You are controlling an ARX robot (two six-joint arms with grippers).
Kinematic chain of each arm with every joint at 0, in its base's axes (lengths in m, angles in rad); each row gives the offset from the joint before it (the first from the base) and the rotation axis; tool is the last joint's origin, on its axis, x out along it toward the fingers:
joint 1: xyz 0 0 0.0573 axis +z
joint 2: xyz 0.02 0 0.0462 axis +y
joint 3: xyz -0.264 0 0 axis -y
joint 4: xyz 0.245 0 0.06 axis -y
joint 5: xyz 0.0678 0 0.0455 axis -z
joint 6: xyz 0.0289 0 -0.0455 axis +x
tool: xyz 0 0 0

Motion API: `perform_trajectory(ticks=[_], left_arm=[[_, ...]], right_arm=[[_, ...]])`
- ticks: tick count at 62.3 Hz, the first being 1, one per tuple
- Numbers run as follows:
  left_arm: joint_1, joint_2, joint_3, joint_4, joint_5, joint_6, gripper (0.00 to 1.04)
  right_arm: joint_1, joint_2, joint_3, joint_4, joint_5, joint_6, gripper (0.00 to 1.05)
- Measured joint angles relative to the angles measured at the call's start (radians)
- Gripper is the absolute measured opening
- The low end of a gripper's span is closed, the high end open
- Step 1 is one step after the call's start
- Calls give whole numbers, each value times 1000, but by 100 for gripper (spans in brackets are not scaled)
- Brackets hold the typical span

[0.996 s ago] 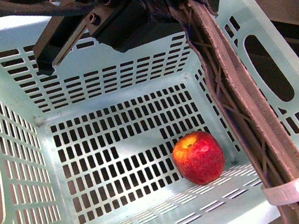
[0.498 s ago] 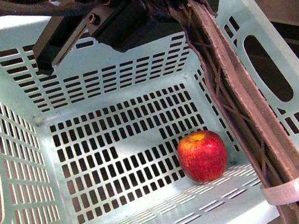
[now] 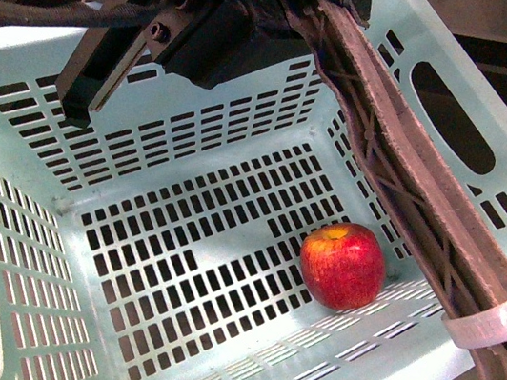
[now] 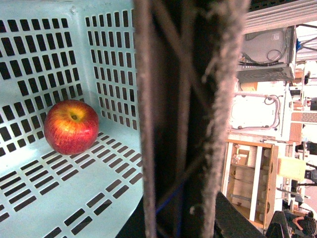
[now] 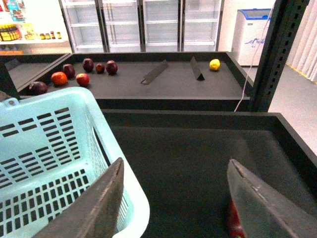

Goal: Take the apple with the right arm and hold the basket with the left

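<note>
The red apple (image 3: 342,265) with its yellow stem patch lies on the slotted floor of the mint-green basket (image 3: 195,133), near a corner; the left wrist view also shows the apple (image 4: 71,126) against the basket (image 4: 114,59) wall. My left gripper (image 4: 183,148) is shut on the basket's handle, a long ribbed strip (image 3: 410,176) with a white band. My right gripper (image 5: 176,163) is open outside the basket (image 5: 49,148), over the dark shelf floor, with nothing between its fingers. Something red (image 5: 232,220) shows behind one finger; I cannot tell what.
A black blocky part (image 3: 99,69) with a screw hole hangs over the basket's far wall. On the back shelf lie several dark maroon and red fruits (image 5: 84,69) and a yellow fruit (image 5: 214,64). A black post (image 5: 277,54) stands beside the shelf, with glass-door fridges (image 5: 148,25) behind.
The apple has rolled a little toward the basket's corner and its yellow patch has turned upward. The basket has shifted slightly. The left gripper stays on the handle.
</note>
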Motion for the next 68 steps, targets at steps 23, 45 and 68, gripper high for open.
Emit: perform_trajectory(ticks=[23,45,68], left_arm=[[48,57,56,130,-583,-238,7],[276,57,34,166,-455,-335,7],[429,119,-90,171,-364,-411,7]], right_arm=[[0,-2,0,0,-2,0,96],[0,-2,0,0,-2,0,96],[0,-2,0,0,-2,0,96]])
